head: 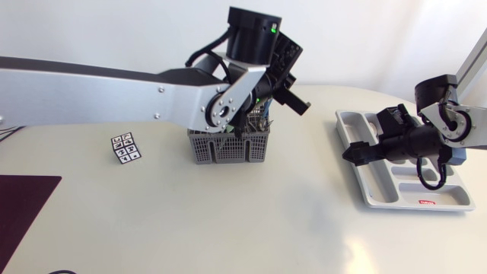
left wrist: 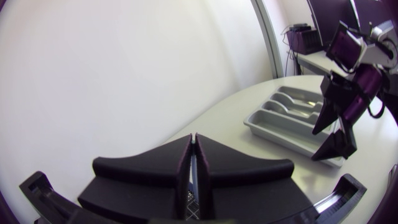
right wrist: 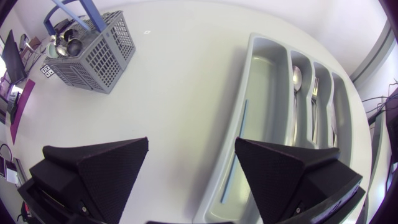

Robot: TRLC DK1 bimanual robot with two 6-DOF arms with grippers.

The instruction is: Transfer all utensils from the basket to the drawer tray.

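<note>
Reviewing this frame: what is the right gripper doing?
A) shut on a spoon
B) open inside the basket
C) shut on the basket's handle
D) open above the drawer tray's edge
D: the right gripper has its fingers wide apart with nothing between them, over the drawer tray.

- Bright, even light from overhead; white table [head: 152,221] reads nearly uniform.
- Soft, faint shadow on the table under my left arm [head: 114,95], beside the basket [head: 227,146].
- Ahead of my right jaws, the tray [right wrist: 267,93] carries a dull sheen; the spoon [right wrist: 296,78] in it glints.
- My left gripper [left wrist: 193,168]: matte black, almost no surface detail against the bright background ahead.
- Wrist views: straight edges bow toward the margins; corners go dark.
</note>
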